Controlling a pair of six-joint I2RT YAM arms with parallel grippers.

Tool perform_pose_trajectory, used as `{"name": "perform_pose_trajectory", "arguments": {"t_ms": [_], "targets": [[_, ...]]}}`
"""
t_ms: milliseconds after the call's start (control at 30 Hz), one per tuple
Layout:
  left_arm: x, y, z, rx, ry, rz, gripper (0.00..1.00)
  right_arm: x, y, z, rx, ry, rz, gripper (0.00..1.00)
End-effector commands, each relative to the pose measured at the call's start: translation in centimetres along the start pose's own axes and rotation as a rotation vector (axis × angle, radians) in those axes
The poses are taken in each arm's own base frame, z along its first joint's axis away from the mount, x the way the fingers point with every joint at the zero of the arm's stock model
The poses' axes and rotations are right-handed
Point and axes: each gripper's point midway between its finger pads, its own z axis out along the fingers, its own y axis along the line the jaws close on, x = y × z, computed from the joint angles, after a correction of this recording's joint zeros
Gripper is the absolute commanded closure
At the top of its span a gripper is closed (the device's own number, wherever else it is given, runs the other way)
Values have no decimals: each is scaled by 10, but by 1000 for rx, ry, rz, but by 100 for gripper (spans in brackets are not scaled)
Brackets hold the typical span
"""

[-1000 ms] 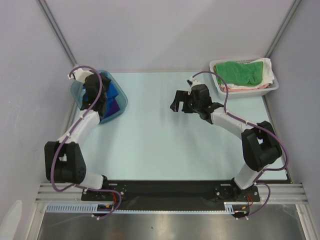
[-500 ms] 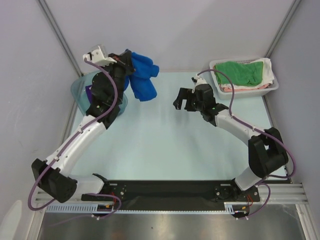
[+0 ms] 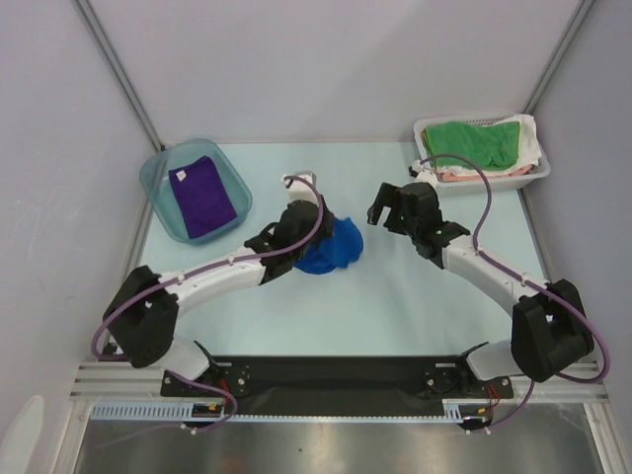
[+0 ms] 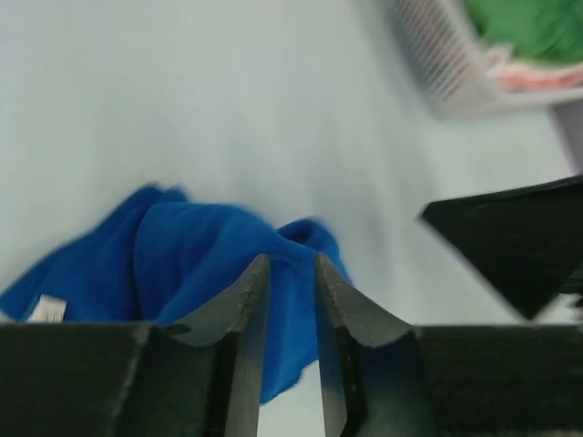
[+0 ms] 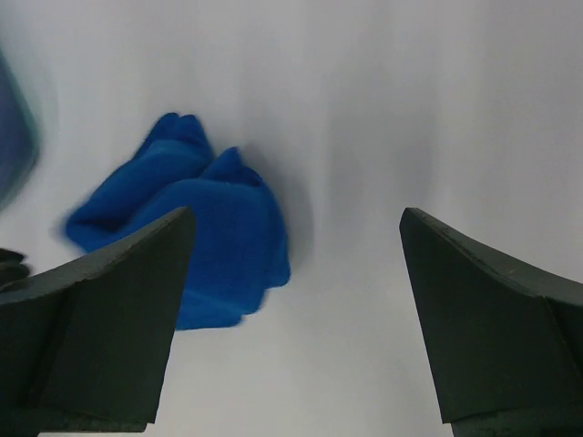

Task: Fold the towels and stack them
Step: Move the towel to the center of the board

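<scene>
Found both pincers empty over the pale table point(image 3: 415, 296). Took the left gripper point(image 4: 291, 266) first: fingers parted by only a narrow slit, nothing pinched in it, tips poised well above the royal blue towel point(image 3: 338, 247). Took the right gripper point(image 5: 296, 218) next: jaws spread wide, holding nothing, hanging near the same towel on its right side without touching it.

Swept across from the left after that. Saw the dark purple towel point(image 3: 202, 197) lying flat as a tidy rectangle inside the translucent teal tub point(image 3: 158, 176) at the far left corner. Saw the royal blue towel mid-table as a crumpled heap, white tag point(image 4: 46, 309) showing at one edge, no fold in it anywhere. Saw the green towel point(image 3: 474, 143) folded on top in the white slatted basket point(image 3: 484, 184) at the far right, resting over a white cloth point(image 3: 531, 138) and a pinkish item point(image 3: 456, 175).

Judged the job well under way. Could not judge the purple one as properly folded or merely laid flat. Reckoned the green, white and pinkish ones stacked already, with the blue and purple still in separate places. Counted as left to do: spreading and folding the blue, fetching and folding the purple, then adding both to the stack in the basket.
</scene>
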Motion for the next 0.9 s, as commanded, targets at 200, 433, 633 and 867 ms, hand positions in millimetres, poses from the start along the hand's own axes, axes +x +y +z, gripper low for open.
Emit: {"name": "perform_pose_trajectory", "arguments": {"t_ms": [200,433,633,867], "targets": [[-5,61,-19,-147,-6,-122,61,46,8,-14,19,59,-33,3],[40,78,-19,-103,149,-114,65,103,16,-17,-10,140,-45,24],[58,78,-11,-66,214,-123,65,139,40,-6,-20,180,-110,26],[68,78,-10,-32,243,-144,66,165,41,23,67,228,-144,32]]}}
